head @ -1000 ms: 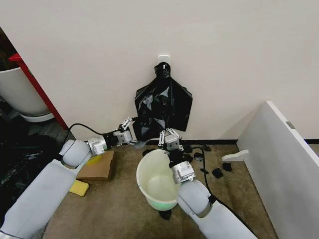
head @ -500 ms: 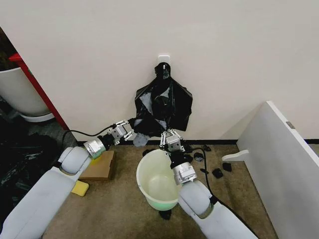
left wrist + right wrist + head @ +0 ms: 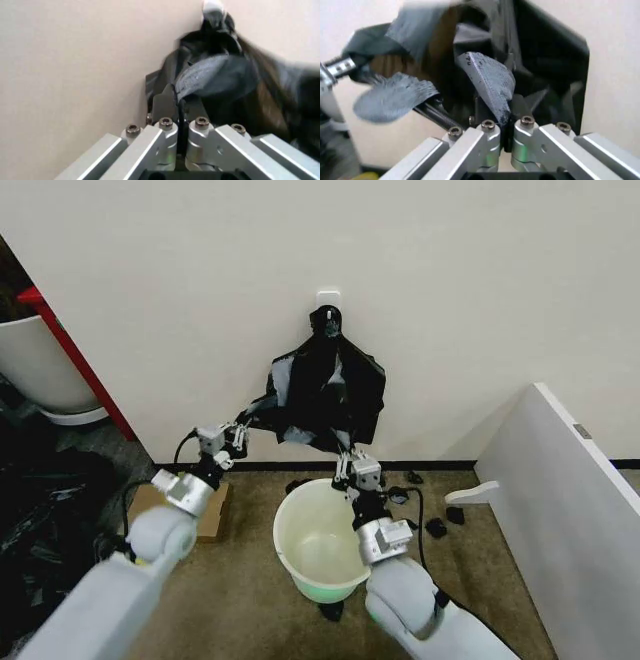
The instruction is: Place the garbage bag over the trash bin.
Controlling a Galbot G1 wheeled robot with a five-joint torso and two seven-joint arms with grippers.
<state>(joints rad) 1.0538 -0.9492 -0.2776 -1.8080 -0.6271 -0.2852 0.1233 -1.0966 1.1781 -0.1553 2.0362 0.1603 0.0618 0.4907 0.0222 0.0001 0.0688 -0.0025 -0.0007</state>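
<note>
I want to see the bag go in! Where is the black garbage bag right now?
In the head view, the garbage bag hangs on the wall above the trash bin, pinched by the left gripper and right gripper.

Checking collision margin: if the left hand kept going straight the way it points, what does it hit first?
Probably the bag itself: the left hand is shut on a fold and points into the hanging black plastic, with the wall close behind. Depth is unclear.

The garbage bag (image 3: 325, 395) was thin glossy plastic, wrinkled; the trash bin (image 3: 300, 565) smooth plastic; gripper housings brushed metal.
</note>
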